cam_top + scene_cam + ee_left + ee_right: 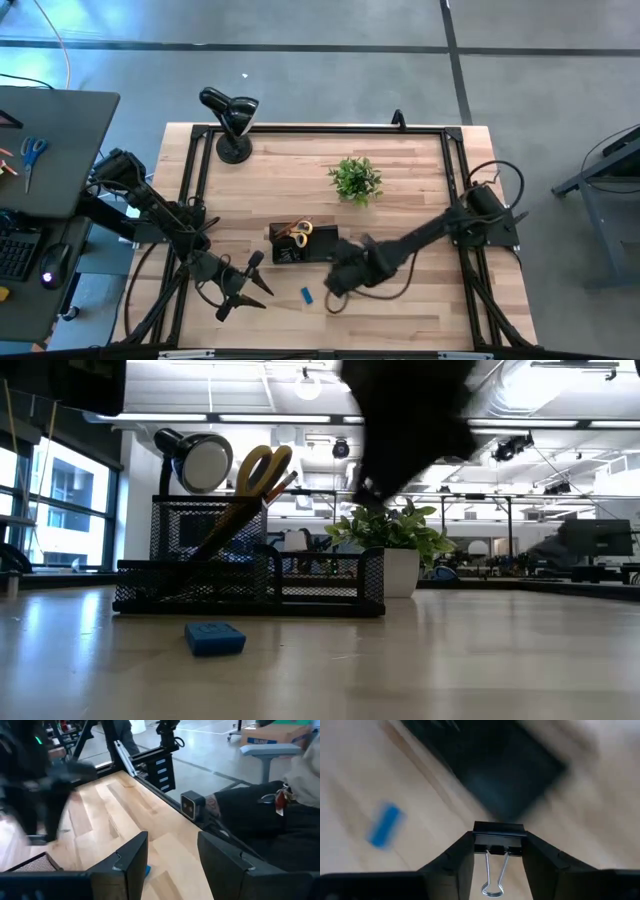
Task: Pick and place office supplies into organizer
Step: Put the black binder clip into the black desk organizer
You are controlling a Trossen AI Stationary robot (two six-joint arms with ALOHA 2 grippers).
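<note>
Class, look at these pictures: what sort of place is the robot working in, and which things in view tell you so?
Probably a robotics lab in an open-plan workspace: a wooden table in a black frame holds two arms, exposed ceiling ducts run overhead, and a side desk carries a keyboard.

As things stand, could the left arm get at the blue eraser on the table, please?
Probably yes: the left tool hangs open beside the blue eraser, with only bare wood showing between them, and the right tool, holding a binder clip, sits on the eraser's other side.
</note>
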